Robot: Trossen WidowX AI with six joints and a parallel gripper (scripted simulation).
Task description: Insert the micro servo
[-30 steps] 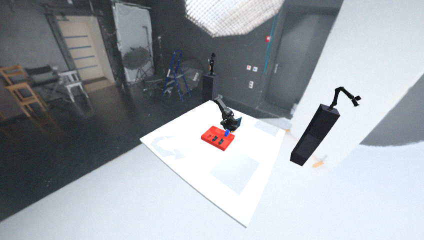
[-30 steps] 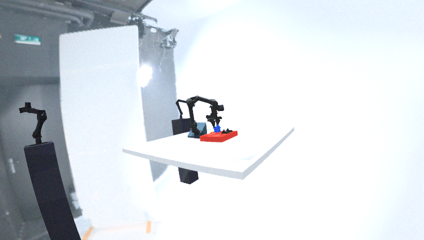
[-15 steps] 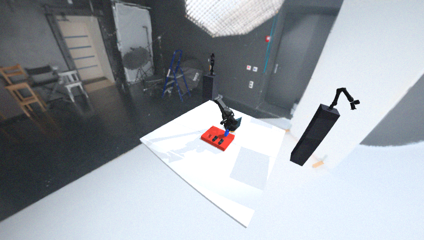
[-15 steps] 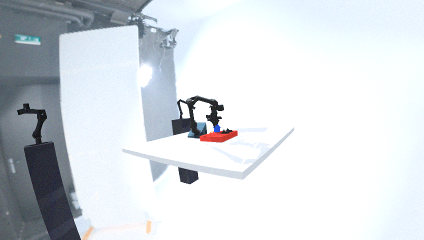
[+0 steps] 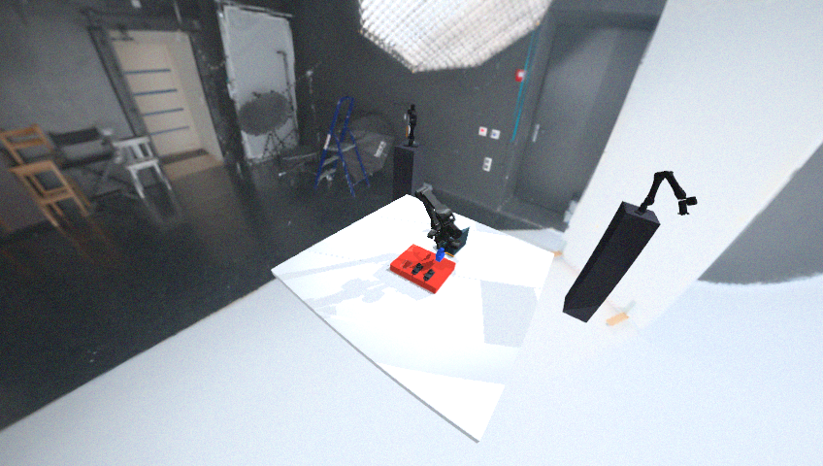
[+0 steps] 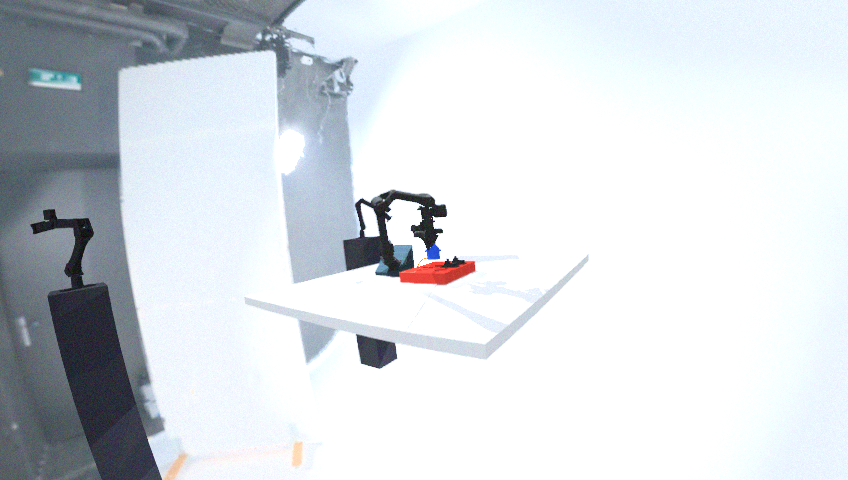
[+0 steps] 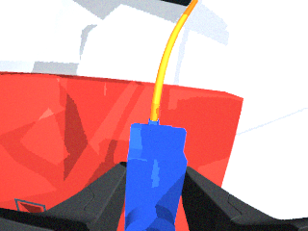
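The blue micro servo (image 5: 440, 254) (image 6: 433, 252) (image 7: 156, 178) is between the fingers of my gripper (image 5: 441, 249) (image 6: 431, 246) (image 7: 154, 171), which is shut on it. In the exterior view it hangs a little above the red deck (image 5: 444, 277) (image 6: 421, 277) (image 7: 207, 125). Its yellow-orange cable (image 7: 165, 64) runs from its far end past the deck's edge in the wrist view. A dark-outlined recess (image 7: 30, 202) shows at the lower left of the wrist view; whether it is the marked pocket I cannot tell. The servo's shaft is not clear.
Two black parts (image 5: 416, 268) (image 5: 429, 275) stand on the deck, beside the held servo. A dark teal wedge-shaped block (image 5: 461, 241) (image 6: 404, 255) stands behind the deck near the arm's base. The white table (image 5: 404, 334) (image 6: 368, 309) carries them. Other arms stand on dark pillars beyond it.
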